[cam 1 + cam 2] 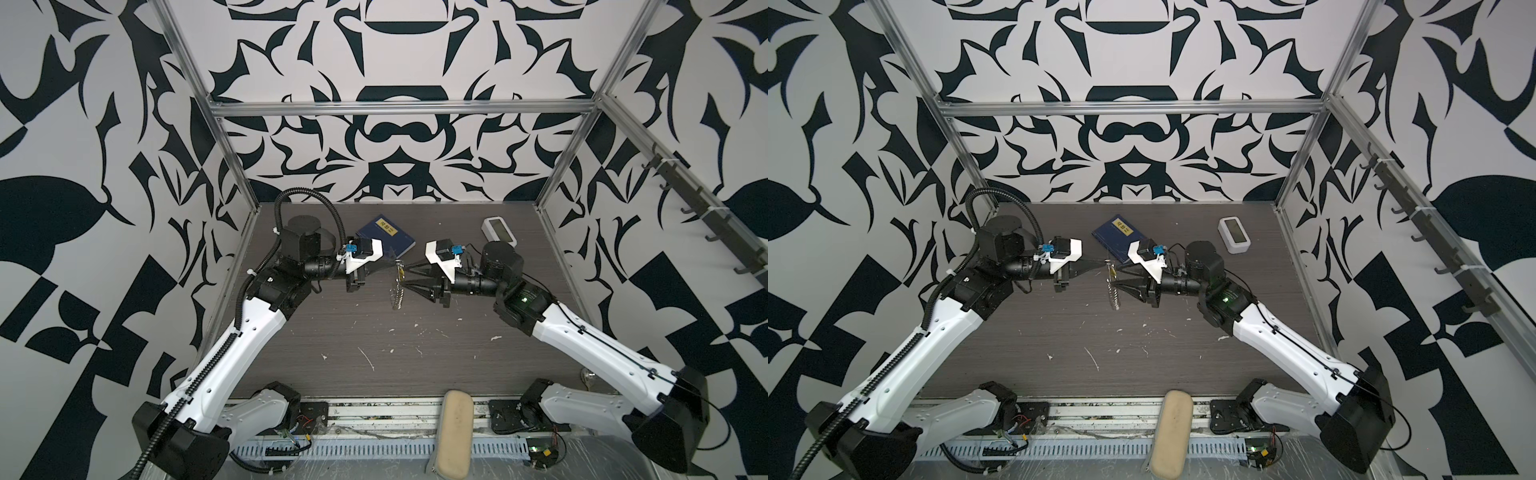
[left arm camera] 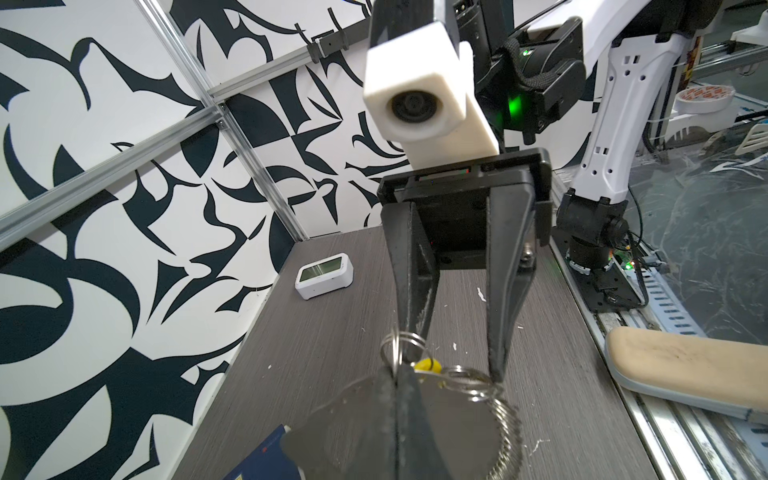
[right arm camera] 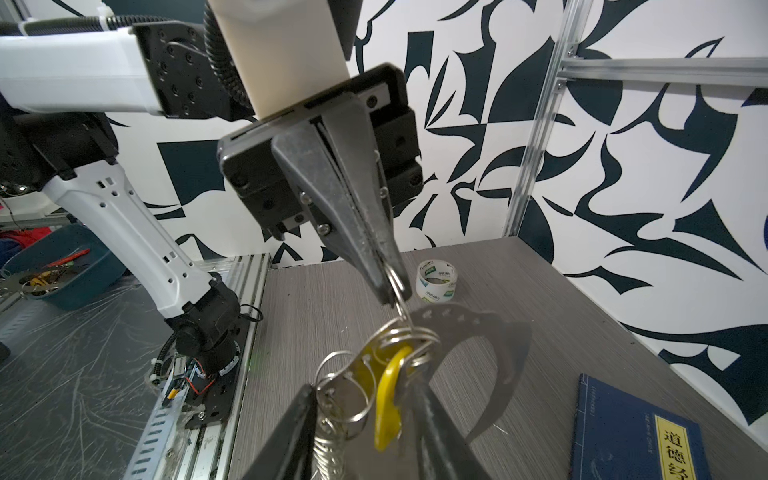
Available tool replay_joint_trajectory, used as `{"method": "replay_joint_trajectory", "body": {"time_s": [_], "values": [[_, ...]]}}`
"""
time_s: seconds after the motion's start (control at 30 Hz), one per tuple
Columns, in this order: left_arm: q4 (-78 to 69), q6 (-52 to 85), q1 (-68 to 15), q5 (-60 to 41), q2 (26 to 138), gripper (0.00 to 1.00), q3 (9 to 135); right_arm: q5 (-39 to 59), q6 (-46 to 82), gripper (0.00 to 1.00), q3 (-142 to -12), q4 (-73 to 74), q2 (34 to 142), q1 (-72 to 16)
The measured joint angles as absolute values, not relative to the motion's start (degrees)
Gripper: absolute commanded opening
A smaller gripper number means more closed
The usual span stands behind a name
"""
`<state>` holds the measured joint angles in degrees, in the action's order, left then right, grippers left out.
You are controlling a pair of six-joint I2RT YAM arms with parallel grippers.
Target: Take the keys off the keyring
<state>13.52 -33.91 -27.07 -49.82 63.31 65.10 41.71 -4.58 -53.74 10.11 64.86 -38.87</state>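
**Key bunch hangs between your two grippers**

Your yellow oblong plastic key tag [image 3: 388,399] dangles among the split rings of the silver wire keyring [image 3: 330,451], above the dark wood-grain table [image 1: 374,340]. Your left gripper [image 3: 388,291] reaches inward, level, pinched tight on the keyring's top loop. Your right gripper [image 2: 453,357] faces it, jaws apart, astride the tag.
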Motion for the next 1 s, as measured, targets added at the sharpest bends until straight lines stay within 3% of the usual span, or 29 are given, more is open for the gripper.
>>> {"method": "replay_joint_trajectory", "body": {"time_s": [0.1,0.33,0.6,0.67,0.73,1.0], "values": [[13.5,-34.0,-27.1,-50.0,63.3,0.0,65.1,41.7,-5.2,0.34,-54.7,10.0,65.8,-38.9],[13.5,-34.2,-27.0,-50.3,63.1,0.0,65.1,41.3,-6.7,0.0,-56.5,8.8,67.5,-38.9],[13.6,-34.4,-27.1,-50.0,62.0,0.0,65.1,38.9,-8.2,0.0,-57.4,7.1,67.0,-38.9],[13.6,-34.5,-27.1,-50.0,61.9,0.0,65.1,38.4,-8.1,0.18,-57.4,7.0,66.6,-38.9],[13.6,-34.5,-27.1,-50.0,61.9,0.0,65.1,38.2,-8.1,0.28,-57.4,6.9,66.3,-38.9],[15.5,-36.3,-27.0,-50.2,61.9,0.0,65.1,38.3,-11.7,0.32,-58.3,4.6,64.8,-38.9]]}}
